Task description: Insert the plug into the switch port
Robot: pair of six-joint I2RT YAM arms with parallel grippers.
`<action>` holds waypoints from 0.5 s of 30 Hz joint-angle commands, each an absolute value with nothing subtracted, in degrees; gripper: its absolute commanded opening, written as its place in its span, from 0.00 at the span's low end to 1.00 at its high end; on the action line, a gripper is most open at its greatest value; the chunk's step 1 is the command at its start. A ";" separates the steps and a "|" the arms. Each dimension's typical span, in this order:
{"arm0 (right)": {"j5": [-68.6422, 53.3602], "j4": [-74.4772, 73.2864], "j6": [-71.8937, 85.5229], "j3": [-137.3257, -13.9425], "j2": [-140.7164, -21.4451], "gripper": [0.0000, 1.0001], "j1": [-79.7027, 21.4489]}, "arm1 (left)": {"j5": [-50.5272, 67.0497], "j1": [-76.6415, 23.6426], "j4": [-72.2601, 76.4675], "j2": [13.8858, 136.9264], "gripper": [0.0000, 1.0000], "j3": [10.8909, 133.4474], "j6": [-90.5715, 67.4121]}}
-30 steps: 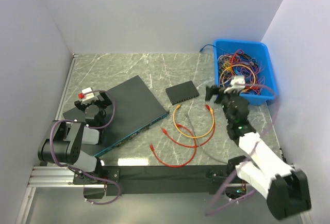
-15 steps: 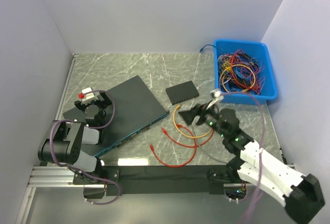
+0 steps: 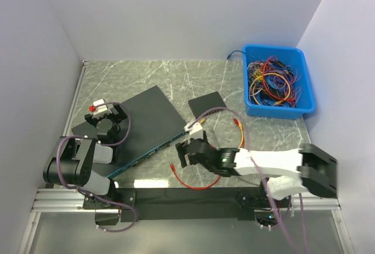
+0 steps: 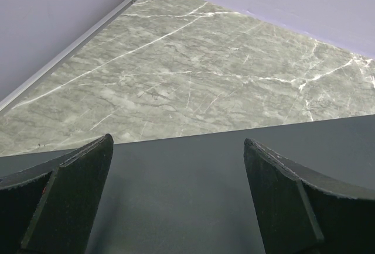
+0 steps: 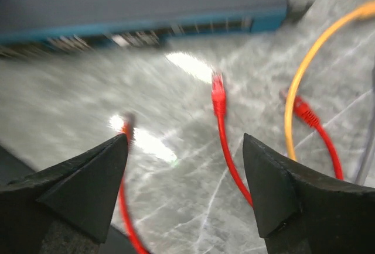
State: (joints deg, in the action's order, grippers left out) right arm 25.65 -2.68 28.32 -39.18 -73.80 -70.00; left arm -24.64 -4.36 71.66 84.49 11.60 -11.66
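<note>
**Right arm low over the red cables, jaws apart; left arm over the switch**

From above, the right arm lies stretched leftward, low across the near part of the grey marble-patterned table. Its white forearm is almost level. The right gripper is close to the front edge of the flat black network switch.

The arm hides much of what lies under it in that view, and the right wrist camera fills this in. The jaws stand spread with nothing between them. Just ahead, a red plastic plug lies on the marble at the end of a red cable. It is short of the switch's blue front face and not in any port. A second red plug lies to its right, beside an orange cable. This picture is blurred, so the ports show only as a smear of light and dark.

The left arm is folded close to its base, with the left gripper held nearly level over the switch's left corner. Its wrist camera shows both fingers wide apart, gripping nothing, above the dark lid, with bare marble beyond.

Farther back lies a small black box. In the far right corner, a blue plastic bin holds a tangle of coloured cables.
</note>
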 commanded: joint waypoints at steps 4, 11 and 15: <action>27.87 -7.12 30.85 -45.96 -83.13 0.77 -71.37 | -23.91 -4.57 73.21 84.03 0.99 12.74 -11.25; 25.75 -7.47 31.20 -50.35 -88.85 0.71 -73.91 | -23.91 -4.57 73.30 84.11 0.99 12.74 -11.34; 24.96 -7.38 31.81 -51.76 -91.66 0.67 -75.15 | -23.82 -4.57 73.04 84.11 0.99 12.74 -11.25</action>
